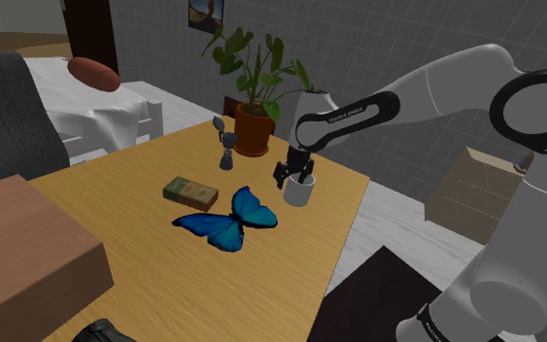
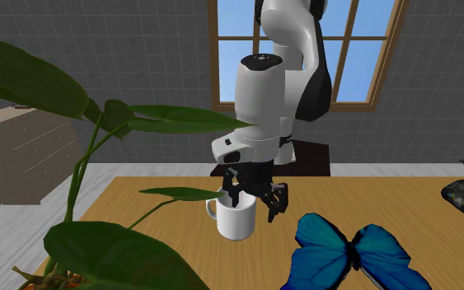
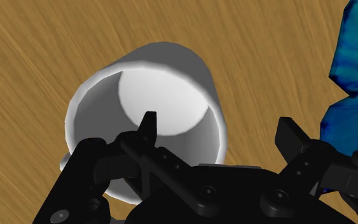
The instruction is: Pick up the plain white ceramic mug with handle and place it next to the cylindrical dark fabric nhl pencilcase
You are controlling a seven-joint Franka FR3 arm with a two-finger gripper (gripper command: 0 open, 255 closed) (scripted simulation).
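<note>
One white mug (image 2: 236, 221) stands upright, spread claw (image 3: 219, 124) straddling its wall.

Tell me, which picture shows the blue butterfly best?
The shoulder view: the whole butterfly lies on the table, both wings spread. The second exterior view cuts the butterfly off at the bottom edge. The wrist view catches just a wing edge beside the mug.

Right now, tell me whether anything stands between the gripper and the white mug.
Nothing visible does. The gripper is at the mug rim, its open fingers straddling the wall, one inside and one outside.
</note>
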